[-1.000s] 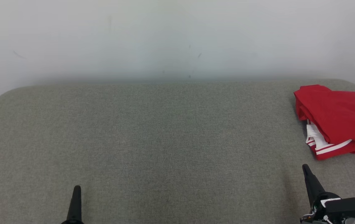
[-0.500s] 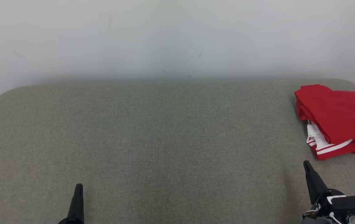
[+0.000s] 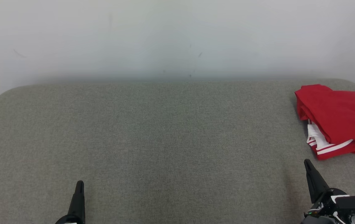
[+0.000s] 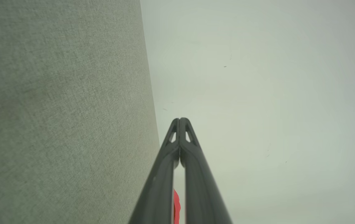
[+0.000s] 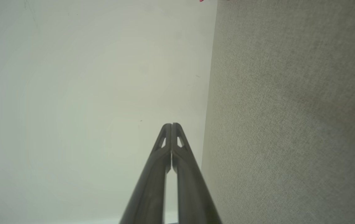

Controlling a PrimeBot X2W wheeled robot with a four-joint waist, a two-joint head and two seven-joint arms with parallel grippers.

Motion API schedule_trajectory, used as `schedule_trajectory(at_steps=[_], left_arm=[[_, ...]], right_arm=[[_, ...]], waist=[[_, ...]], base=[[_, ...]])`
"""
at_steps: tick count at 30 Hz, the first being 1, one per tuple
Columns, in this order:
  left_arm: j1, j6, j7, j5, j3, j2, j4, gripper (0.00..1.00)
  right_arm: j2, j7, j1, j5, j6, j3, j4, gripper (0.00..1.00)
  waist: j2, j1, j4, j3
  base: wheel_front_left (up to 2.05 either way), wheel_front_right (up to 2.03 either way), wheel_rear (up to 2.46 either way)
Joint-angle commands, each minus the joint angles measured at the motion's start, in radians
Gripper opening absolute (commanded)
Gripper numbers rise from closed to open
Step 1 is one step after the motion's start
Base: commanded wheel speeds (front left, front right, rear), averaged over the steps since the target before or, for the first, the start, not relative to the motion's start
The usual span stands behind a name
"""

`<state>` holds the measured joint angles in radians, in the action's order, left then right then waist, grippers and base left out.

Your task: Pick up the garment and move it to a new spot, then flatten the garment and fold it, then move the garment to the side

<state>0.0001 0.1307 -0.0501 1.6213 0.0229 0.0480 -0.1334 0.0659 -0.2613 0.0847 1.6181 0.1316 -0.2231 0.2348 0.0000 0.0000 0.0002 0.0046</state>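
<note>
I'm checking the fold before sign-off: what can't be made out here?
- Red garment, head view: right part cut off by the picture's edge.
- Same garment, left wrist view: mostly hidden behind the left end effector.
- That end effector's body, head view: below the bottom edge.

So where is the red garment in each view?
Head view: red garment, far right on the grey surface.
Left wrist view: red sliver at the bottom, between the left gripper's fingers.
Right wrist view: tiny red speck at the top edge, probably it.
Shared landmark: the surface's edge against the wall.
</note>
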Motion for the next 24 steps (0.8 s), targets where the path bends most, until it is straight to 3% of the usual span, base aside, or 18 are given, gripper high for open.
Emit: schedule_trajectory(at_steps=[1,24], left_arm=[[-0.002,0.000,0.004,0.007,0.000,0.004,0.002,0.00],[-0.002,0.000,0.004,0.007,-0.001,0.004,0.003,0.00]], right_arm=[[-0.004,-0.002,0.010,-0.001,-0.002,-0.002,0.000,0.00],[-0.008,-0.010,0.010,-0.010,-0.002,-0.010,0.000,0.00]], waist=[[0.0000,0.0000,0.000,0.000],[0.0000,0.0000,0.000,0.000]], base=[[0.00,0.00,0.00],[0.00,0.00,0.00]])
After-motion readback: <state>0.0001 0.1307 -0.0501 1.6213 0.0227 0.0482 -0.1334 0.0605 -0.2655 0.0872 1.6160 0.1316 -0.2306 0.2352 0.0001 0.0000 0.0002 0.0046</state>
